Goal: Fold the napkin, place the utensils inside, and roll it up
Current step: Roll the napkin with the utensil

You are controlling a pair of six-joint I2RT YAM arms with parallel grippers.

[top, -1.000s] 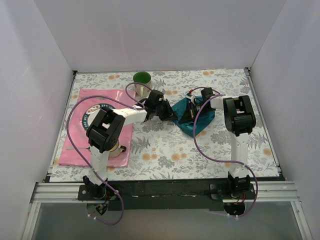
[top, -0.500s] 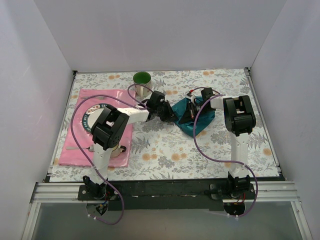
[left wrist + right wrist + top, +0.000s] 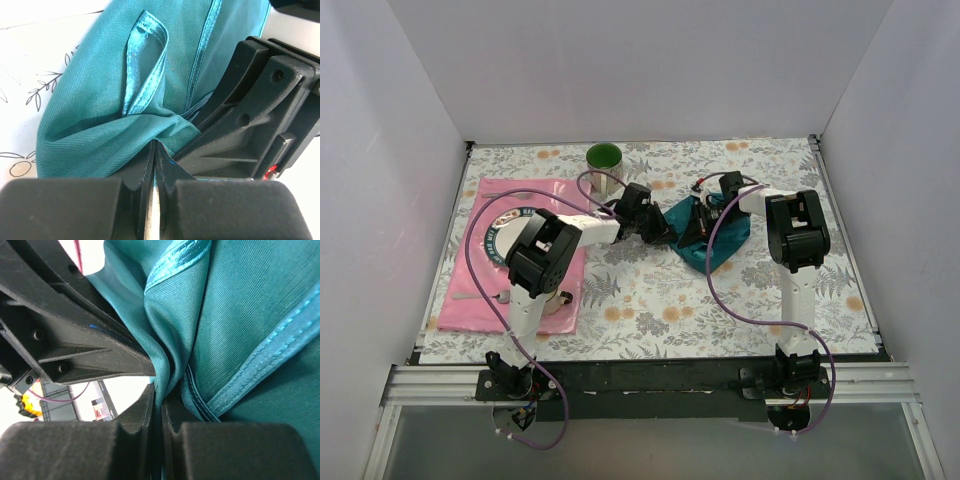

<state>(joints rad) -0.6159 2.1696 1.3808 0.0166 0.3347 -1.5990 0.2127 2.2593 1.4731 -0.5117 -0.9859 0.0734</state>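
Since the fold needs a taut edge, we clamp the bunched teal napkin [image 3: 722, 246] in left hand [image 3: 154, 150] and right hand [image 3: 159, 392].

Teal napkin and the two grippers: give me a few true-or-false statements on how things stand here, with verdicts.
1. The left gripper is shut on the crumpled teal cloth napkin. True.
2. The right gripper hangs open, clear of the napkin. False: it is shut on a fold of it.
3. The napkin lies on the pink rectangular placemat. False: it lies on the floral tablecloth, right of the placemat.
4. The round green mug stands apart from the napkin. True.
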